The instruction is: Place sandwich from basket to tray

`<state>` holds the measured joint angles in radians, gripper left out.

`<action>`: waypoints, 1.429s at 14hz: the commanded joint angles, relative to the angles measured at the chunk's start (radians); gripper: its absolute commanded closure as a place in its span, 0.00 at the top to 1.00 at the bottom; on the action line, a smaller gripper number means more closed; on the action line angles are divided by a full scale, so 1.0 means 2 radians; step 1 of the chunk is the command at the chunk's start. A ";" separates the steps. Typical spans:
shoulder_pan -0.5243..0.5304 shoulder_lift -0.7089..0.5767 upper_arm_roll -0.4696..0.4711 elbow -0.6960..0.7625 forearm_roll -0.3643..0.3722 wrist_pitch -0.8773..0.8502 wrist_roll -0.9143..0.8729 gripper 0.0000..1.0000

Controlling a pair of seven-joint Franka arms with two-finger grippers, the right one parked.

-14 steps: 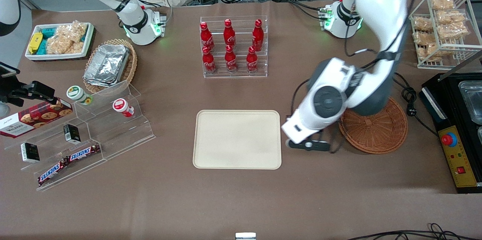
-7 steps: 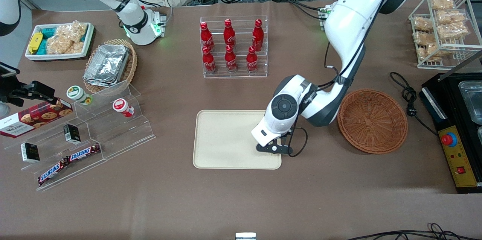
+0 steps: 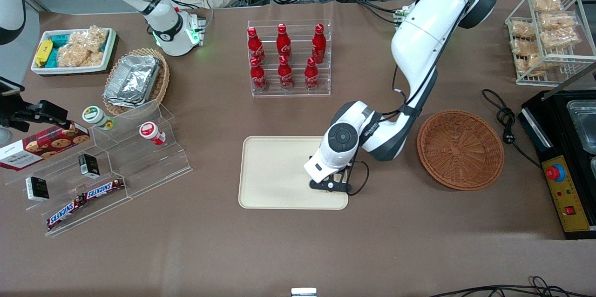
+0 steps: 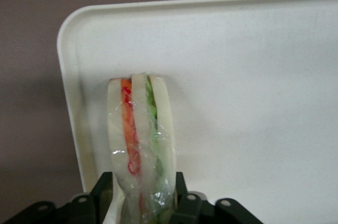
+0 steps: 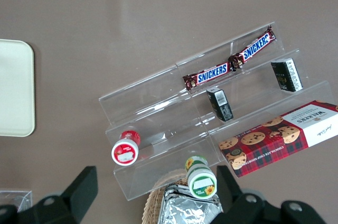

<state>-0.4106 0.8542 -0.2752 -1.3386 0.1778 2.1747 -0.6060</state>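
Now | gripper (image 4: 141, 203) fingers (image 4: 101, 195) pinching sandwich (image 4: 140, 145) | above tray (image 4: 253, 76) corner

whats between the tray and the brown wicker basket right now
In the front view, only the working arm's forearm hangs over that stretch; the gripper, shut on the sandwich, is above the tray, beside the empty basket.

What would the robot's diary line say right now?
gripper: shut on sandwich | position: over tray | basket: empty | sandwich: not released
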 commanded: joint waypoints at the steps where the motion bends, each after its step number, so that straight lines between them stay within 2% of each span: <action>1: 0.005 -0.035 0.002 0.004 0.000 -0.065 -0.015 0.99; 4: 0.030 -0.093 -0.002 0.001 -0.001 -0.141 0.011 0.99; 7: 0.068 -0.132 -0.006 0.001 -0.031 -0.201 0.081 0.99; 12: 0.150 -0.210 -0.005 0.001 -0.037 -0.290 0.204 0.99; 15: 0.206 -0.246 -0.002 0.001 -0.035 -0.314 0.281 0.99; 20: 0.253 -0.286 0.003 0.001 -0.028 -0.318 0.347 0.99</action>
<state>0.0775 0.3294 -0.2673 -1.3068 0.1200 1.5495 0.0261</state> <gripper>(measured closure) 0.009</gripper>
